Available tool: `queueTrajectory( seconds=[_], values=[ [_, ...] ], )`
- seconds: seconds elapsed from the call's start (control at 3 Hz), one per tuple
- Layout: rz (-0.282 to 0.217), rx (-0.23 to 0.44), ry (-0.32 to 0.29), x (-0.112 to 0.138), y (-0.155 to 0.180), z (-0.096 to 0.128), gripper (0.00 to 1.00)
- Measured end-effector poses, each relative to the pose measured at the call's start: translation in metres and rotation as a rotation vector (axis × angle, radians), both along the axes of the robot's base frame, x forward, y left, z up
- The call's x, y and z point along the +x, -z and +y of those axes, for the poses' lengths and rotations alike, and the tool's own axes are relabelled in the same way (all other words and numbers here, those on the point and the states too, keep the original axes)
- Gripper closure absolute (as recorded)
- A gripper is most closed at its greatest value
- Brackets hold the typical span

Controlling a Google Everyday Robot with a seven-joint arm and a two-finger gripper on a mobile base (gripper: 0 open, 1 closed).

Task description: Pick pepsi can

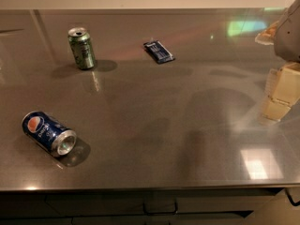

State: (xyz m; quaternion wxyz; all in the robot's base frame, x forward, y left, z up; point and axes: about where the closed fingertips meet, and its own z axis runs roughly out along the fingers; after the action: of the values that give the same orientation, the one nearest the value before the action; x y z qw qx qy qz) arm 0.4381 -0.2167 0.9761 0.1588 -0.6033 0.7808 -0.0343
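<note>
Find the pepsi can [48, 132] on its side near the front left corner of the table [164, 144], long axis slanting from back-left to front-right, silver end toward the front edge. Look for the tool [277, 97] at the right edge, well apart from it; it is wide open. Probably calls for a long reach left, closing across that slant.
</note>
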Motion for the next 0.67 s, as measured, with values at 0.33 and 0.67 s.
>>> queueTrajectory(
  seconds=[0.33,0.67],
  values=[
    [0.000,0.000,0.000,0.0000,-0.0001,0.0001,0.00],
    [0.002,-0.014,-0.017,0.0002,-0.0020,0.0062,0.00]
  ],
)
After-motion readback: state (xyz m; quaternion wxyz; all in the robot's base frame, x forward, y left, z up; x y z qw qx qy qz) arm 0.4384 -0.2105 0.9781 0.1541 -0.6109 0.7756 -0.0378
